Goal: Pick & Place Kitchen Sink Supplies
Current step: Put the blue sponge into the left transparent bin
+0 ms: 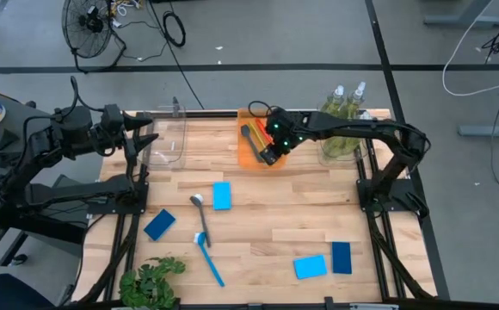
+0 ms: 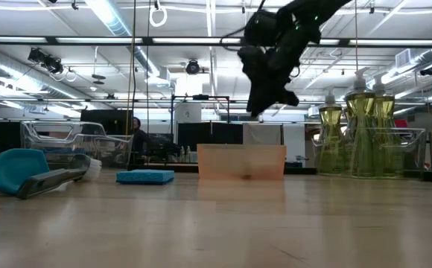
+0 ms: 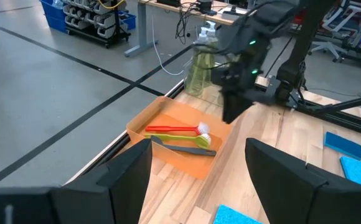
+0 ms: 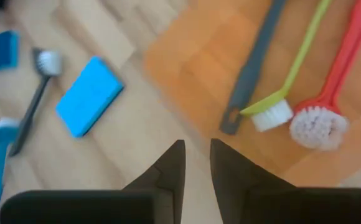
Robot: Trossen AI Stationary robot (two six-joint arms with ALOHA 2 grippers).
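Sink supplies lie scattered over the wooden surface [image 1: 267, 232], and the coming move turns on how the loose brushes lie from the right end effector [image 1: 269, 154], which hangs above the near edge of the orange tray [image 1: 248, 159]. Its fingers stand close together with only a slit between them, and nothing shows in them. Pump bottles [image 1: 344, 103] stand in a clear bin at the far right, behind that arm. In the tray already lie a red brush [image 4: 339, 81], a yellow-green brush [image 4: 292, 74] and a dark grey one [image 4: 249, 68].

Nearest of what is left, I judge, is the light-blue sponge [image 1: 222, 195], toward the front and left of that end effector. Just beside it lie a black brush [image 1: 200, 215] and a blue brush [image 1: 210, 261], both with long axes running roughly front to back, end to end.

Left end effector [image 1: 138, 131] waits wide open at the far left, over the empty clear bin [image 1: 170, 142]. The brushes lie between the two arms.
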